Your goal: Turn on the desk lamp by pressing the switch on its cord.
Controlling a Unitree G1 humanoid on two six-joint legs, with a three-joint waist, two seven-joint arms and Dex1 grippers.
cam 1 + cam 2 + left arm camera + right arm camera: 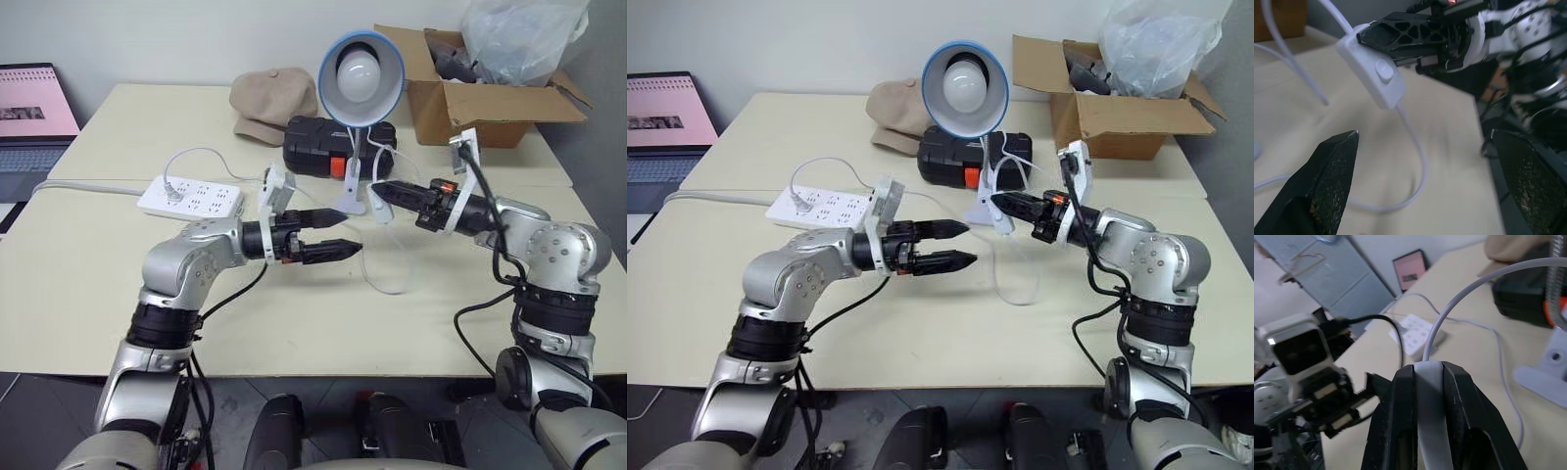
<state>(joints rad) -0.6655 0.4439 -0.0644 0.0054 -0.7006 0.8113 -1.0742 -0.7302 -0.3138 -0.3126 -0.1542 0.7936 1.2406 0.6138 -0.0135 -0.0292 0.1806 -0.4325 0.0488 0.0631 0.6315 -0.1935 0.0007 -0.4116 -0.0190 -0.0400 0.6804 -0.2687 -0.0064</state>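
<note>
Left eye view: no brand, label or legible writing can be made out on any item; the laptop [34, 108] at the far left edge shows a pink screen whose text is too small to read. The desk lamp [360, 83] stands upright near the middle of the table [118, 284], its blue-rimmed shade and globe bulb facing the robot, unlit. The right gripper [384, 190] is clamped on the switch [1376, 73], holding it raised off the table just in front of the lamp's base; the right wrist view confirms the white body pinched between the two black fingers. The cord [387, 279] hangs from the switch in a loop on the tabletop. The left gripper [353, 233] is spread wide and holds nothing, level, its tips near the switch but apart from it. Behind the lamp lie a black case with an orange latch [323, 147] and a tan cap [272, 103]; a white power strip [191, 199] sits to the left, and an open cardboard box [490, 93] with a clear plastic bag to the right.
</note>
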